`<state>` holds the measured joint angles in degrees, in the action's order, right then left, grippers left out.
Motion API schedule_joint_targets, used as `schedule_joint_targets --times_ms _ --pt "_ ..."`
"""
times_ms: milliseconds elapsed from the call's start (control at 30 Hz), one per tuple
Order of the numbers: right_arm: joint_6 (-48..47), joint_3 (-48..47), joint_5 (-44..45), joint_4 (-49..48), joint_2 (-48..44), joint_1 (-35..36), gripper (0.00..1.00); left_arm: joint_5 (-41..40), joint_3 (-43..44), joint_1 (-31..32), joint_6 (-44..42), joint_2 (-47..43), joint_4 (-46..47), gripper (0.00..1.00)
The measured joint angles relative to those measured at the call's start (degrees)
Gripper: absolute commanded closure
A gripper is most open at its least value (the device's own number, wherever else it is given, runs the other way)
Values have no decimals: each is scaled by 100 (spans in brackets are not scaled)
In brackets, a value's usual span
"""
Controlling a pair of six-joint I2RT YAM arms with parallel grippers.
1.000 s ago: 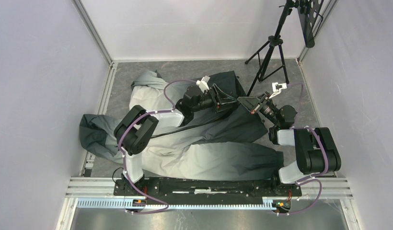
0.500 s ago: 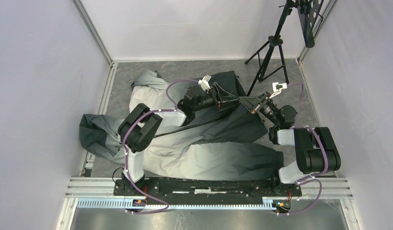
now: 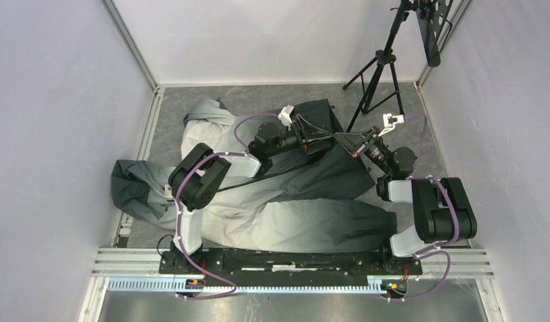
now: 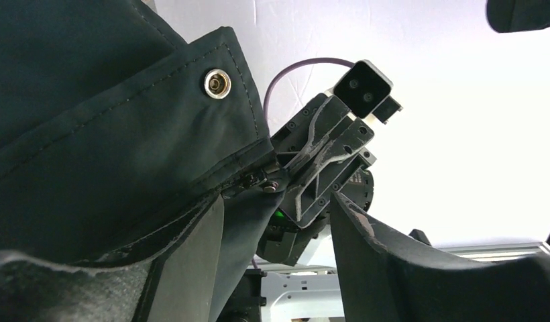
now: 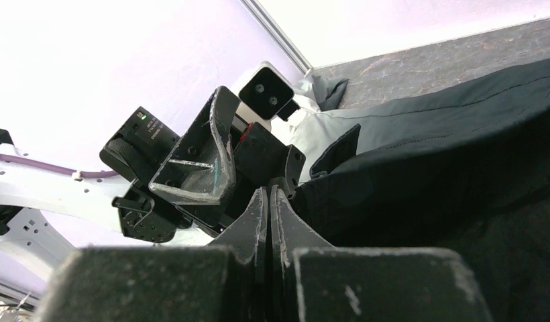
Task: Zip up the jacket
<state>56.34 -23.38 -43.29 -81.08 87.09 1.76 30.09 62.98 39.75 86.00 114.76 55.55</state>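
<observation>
The jacket lies spread across the floor, light grey shading to dark charcoal at its far right end. My right gripper holds that dark end lifted; its fingers are pressed together on the zipper end at the hem corner. Above the corner sits a metal snap. My left gripper faces the right one from the left. It is open, with a dark strip of jacket edge hanging just inside its left finger. The right finger stands apart from the cloth.
A black tripod stands at the back right, close behind the right gripper. White walls close in on both sides and the back. An aluminium rail carries the arm bases at the near edge. A sleeve trails off to the left.
The left gripper has risen slightly and turned a little, staying close to the right gripper. The right gripper keeps its hold on the lifted corner and has barely moved.
</observation>
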Motion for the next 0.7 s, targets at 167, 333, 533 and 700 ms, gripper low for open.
schedule_joint_targets --times_ms 167,333,533,700 --pt "0 -2 0 -24 7 0 100 -133 -328 -81 341 0 570 38" --pt "0 -2 -9 -37 68 -2 100 -286 -435 -120 592 0 1132 39" --pt "37 -2 -17 -39 116 0 100 -315 -501 -120 619 -17 1314 36" --pt "39 -2 -17 -39 116 0 100 -310 -597 -120 612 -46 960 35"
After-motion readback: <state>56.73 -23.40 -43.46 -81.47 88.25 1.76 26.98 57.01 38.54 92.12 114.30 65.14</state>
